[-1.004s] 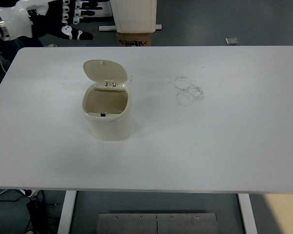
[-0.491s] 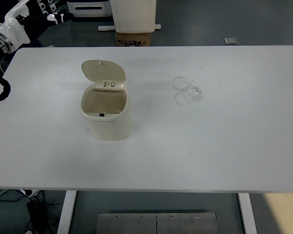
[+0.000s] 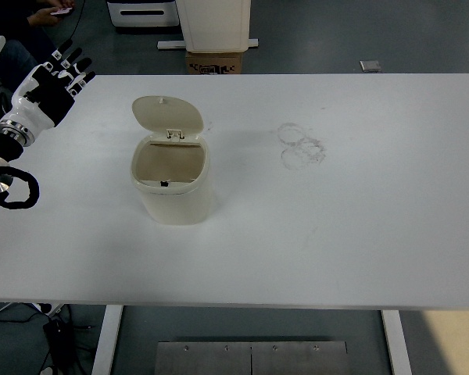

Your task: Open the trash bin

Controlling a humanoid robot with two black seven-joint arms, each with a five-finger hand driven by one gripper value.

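A small cream trash bin [image 3: 172, 190] stands on the white table [image 3: 344, 226], left of centre. Its lid [image 3: 168, 114] is swung up and back, and the inside shows empty. My left hand [image 3: 53, 84] is at the table's far left edge, well to the left of the bin and apart from it. Its fingers are spread and hold nothing. The right arm is out of view.
Faint ring marks [image 3: 301, 144] lie on the table right of the bin. A cardboard box [image 3: 216, 61] and a white bin [image 3: 214, 23] stand on the floor beyond the far edge. A person's hand [image 3: 53, 9] shows at the top left.
My left hand has come down and nearer along the table's left edge, with the forearm now in view. The bin and its open lid have not moved.
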